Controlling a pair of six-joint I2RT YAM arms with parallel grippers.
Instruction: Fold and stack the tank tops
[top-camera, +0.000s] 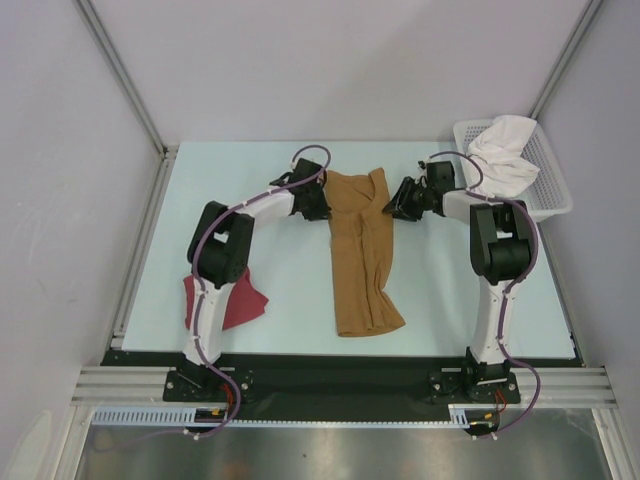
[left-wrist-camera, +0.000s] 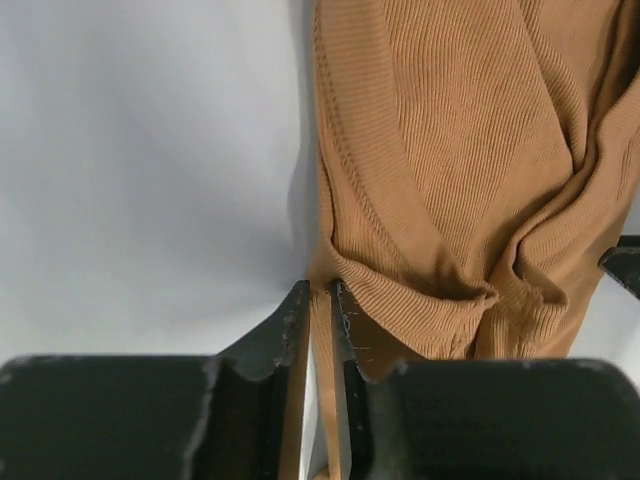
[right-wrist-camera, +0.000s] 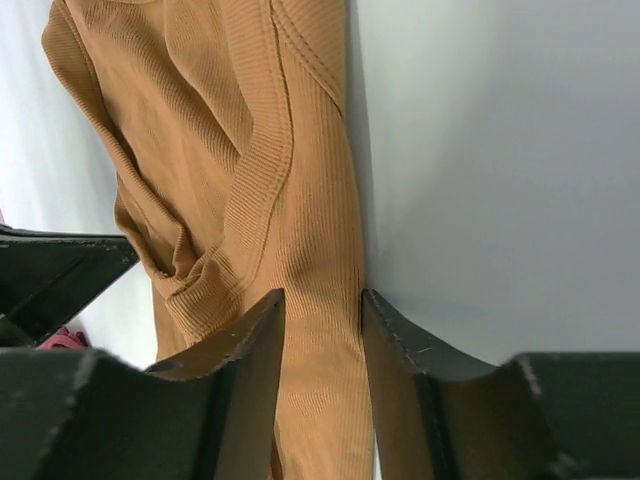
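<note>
The tan-brown tank top (top-camera: 365, 255) lies lengthwise in the middle of the table, its far end bunched and partly folded over. My left gripper (left-wrist-camera: 320, 292) is shut on a thin edge of the tan-brown tank top (left-wrist-camera: 450, 150), at its far left corner, shown from above as the left gripper (top-camera: 316, 203). My right gripper (right-wrist-camera: 322, 300) is open, its fingers straddling the right edge of the tan-brown tank top (right-wrist-camera: 250, 150); from above the right gripper (top-camera: 404, 203) is at the far right corner. The dark red tank top (top-camera: 240, 300) lies crumpled at the near left, partly hidden under the left arm.
A white mesh basket (top-camera: 550, 165) stands at the far right corner with a white cloth (top-camera: 505, 152) piled in it. Metal frame posts and grey walls border the table. The right arm's cable loops close to the basket.
</note>
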